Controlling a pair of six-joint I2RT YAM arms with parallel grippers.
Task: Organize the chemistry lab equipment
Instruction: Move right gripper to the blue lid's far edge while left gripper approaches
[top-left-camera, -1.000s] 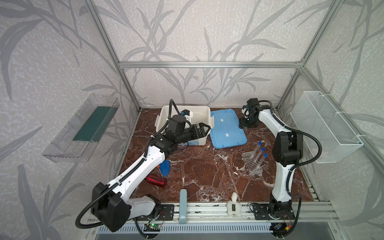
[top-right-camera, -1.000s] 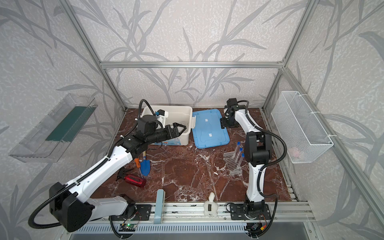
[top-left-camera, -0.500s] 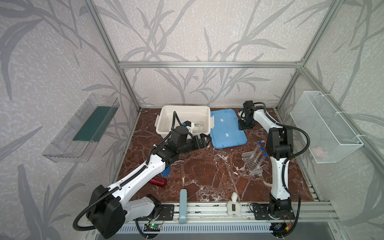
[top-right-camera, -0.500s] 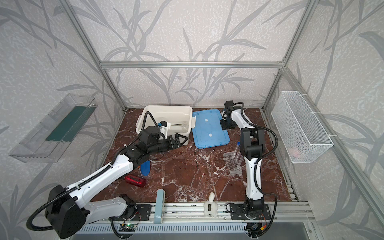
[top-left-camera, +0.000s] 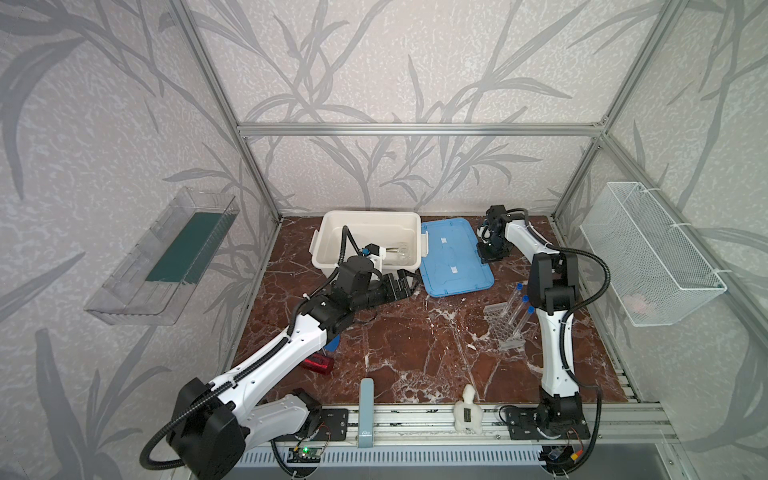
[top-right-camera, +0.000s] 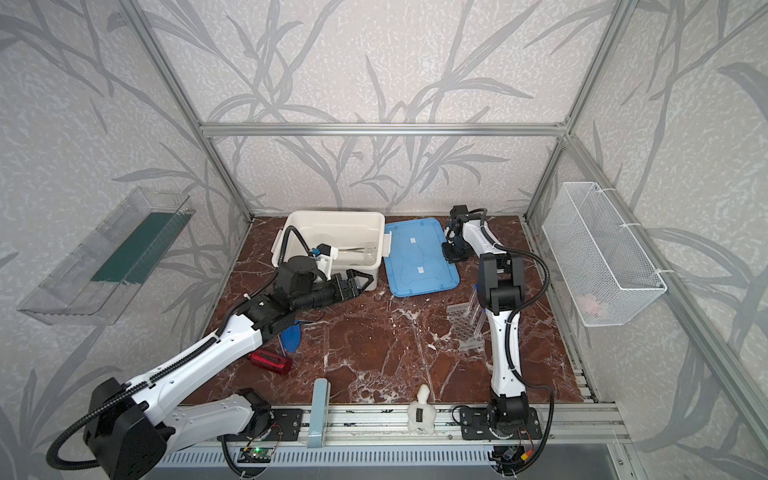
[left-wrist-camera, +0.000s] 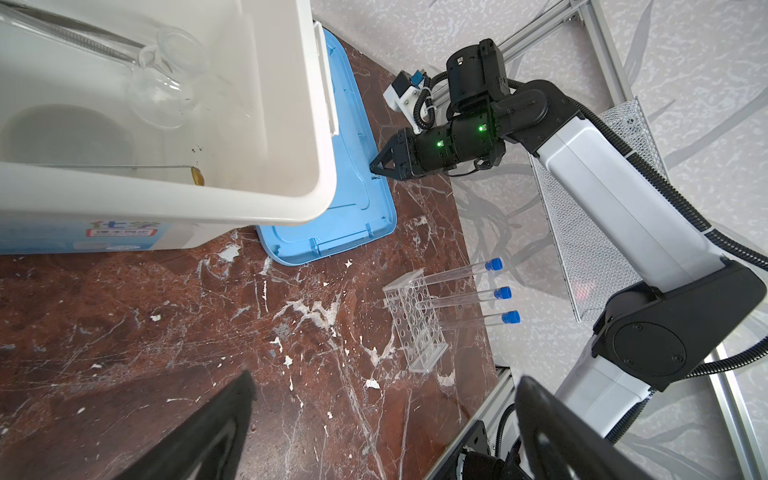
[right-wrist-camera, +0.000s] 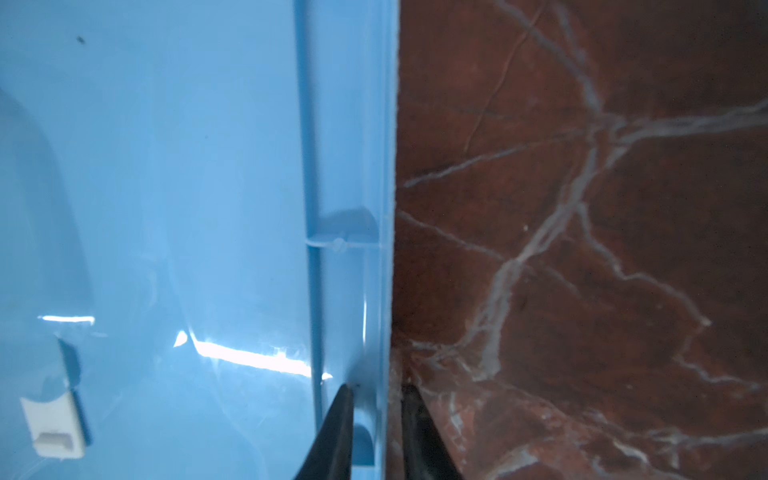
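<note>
Marble worktop (top-left-camera: 415, 353): glassware (left-wrist-camera: 166, 79) lies in white bin (top-left-camera: 370, 214); test tubes (left-wrist-camera: 457, 297) and rack (left-wrist-camera: 415, 324) remain out; left hand (top-right-camera: 365, 282) released; right hand (left-wrist-camera: 376, 168) straddles blue lid (top-left-camera: 453, 257) rim, grip unconfirmed.

We log two arms, left arm (top-left-camera: 299, 338) and right arm (top-left-camera: 555, 353), white shells, black joints, ribbed black cable hoses (top-left-camera: 607, 274), black right gripper (left-wrist-camera: 374, 168) with tapered jaws, green lights (left-wrist-camera: 439, 144) on its wrist, white camera blocks (top-left-camera: 373, 252), black bases (top-left-camera: 544, 424)

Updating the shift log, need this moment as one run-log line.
left gripper: open, empty, by white bin | right gripper: jaws straddling blue lid rim, grip unclear | test tubes: in rack
</note>
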